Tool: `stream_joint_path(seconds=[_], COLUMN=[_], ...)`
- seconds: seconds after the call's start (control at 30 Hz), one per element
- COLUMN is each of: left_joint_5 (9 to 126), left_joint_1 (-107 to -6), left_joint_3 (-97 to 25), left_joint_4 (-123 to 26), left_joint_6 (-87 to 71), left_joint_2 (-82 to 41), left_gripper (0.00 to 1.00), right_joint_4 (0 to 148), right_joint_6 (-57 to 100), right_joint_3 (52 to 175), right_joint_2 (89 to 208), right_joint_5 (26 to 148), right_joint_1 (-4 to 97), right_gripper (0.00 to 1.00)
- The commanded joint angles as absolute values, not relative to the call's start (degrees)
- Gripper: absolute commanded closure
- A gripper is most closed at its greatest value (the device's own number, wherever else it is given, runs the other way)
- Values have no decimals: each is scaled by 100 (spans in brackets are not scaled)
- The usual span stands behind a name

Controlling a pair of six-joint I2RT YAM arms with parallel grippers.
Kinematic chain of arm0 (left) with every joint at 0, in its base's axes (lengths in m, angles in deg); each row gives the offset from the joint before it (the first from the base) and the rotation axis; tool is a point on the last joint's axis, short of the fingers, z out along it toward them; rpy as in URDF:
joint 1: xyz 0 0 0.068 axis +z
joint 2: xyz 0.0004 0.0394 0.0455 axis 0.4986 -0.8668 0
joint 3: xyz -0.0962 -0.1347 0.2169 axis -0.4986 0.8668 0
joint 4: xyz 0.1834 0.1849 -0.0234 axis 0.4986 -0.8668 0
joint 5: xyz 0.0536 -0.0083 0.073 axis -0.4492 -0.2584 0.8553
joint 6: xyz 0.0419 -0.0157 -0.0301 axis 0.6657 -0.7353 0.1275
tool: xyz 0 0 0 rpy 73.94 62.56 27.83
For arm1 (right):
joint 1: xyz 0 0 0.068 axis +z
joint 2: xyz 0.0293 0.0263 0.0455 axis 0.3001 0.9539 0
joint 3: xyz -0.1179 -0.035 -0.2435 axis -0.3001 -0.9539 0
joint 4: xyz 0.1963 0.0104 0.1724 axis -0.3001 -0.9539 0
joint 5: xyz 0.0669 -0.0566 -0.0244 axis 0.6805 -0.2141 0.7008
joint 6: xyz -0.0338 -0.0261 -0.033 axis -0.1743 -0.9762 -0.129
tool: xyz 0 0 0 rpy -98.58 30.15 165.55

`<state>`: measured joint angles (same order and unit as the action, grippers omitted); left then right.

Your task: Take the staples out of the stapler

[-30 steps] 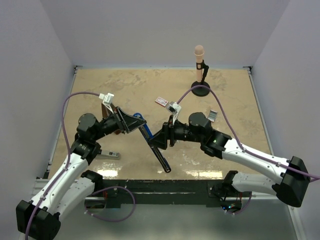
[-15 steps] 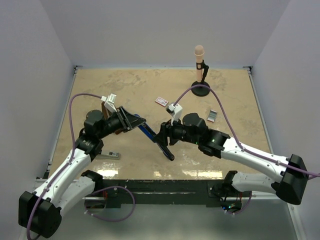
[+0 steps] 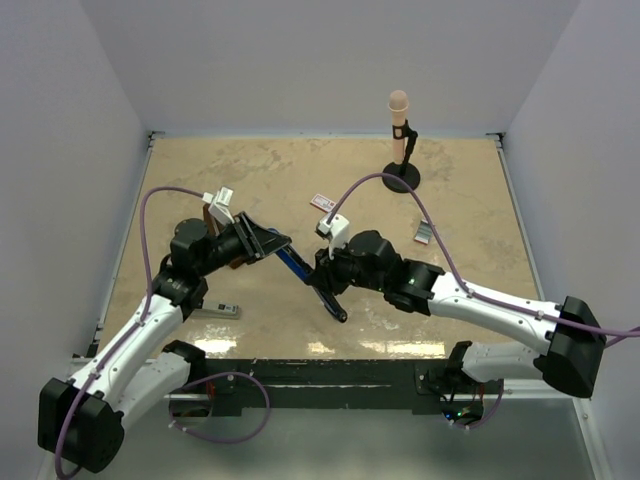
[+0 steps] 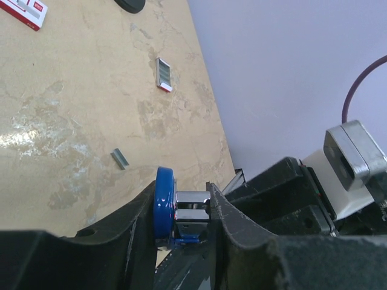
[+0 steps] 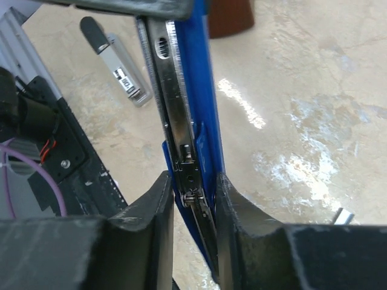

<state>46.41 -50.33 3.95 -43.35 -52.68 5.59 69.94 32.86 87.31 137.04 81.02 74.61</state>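
From above, the left gripper (image 3: 268,243) clamps the far end of the blue stapler (image 3: 291,261), and the right gripper (image 3: 322,276) pinches its middle. The staples (image 3: 425,232) lie on the table (image 3: 480,200) to the right, well apart from the stapler.

At the left wrist, the fingers (image 4: 130,223) squeeze the stapler's blue end.

At the right wrist, both fingers (image 5: 151,199) press on the open magazine. If the arms pull unevenly, the rail could twist or the stapler could slip free.

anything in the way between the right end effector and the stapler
Nothing visible. The right end effector clamps the stapler, one finger each side of its blue body and metal rail; the left end effector grips its other end.
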Motion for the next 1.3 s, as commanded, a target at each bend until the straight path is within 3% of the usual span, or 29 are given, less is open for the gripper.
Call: stream_joint_path(seconds=[0.0,0.07,0.1,0.13,0.23,0.33,0.47,0.73,0.87,1.27], left_joint_5=[4246,4105,4017,3990,3981,4200,4569,5184,5667,6424], left_joint_1=[-5030,-5030,-5030,-5030,-5030,-5030,-5030,-5030,-5021,-5021], left_joint_3=[311,329,329,320,198,-83,-426,-910,-989,-963], left_joint_4=[-3939,-3843,-3807,-3807,-3991,-4509,-5316,-6232,-6715,-7436], left_joint_6=[-5516,-5516,-5525,-5507,-5332,-4894,-4506,-3865,-3601,-2950], left_joint_2=[532,436,409,400,408,452,479,663,847,1296], left_gripper=[100,100,98,92,60,42,27,21,21,21], right_joint_4=[7451,7461,7609,7602,7374,7075,6741,5275,4430,4147], right_joint_6=[3132,3167,3167,3185,3246,3247,3273,4018,4239,4380], right_joint_3=[8785,8671,8644,8618,8644,8775,8828,9441,9540,9312], right_joint_2=[13506,13444,13400,13365,13259,13277,13364,13891,14059,14542], right_joint_5=[7941,7950,7950,7906,7652,7371,7142,5938,6034,5348], right_joint_1=[7477,7477,7477,7477,7477,7485,7477,7162,6230,3690], right_gripper=[86,100,100,100,100,100,100,100,100,100])
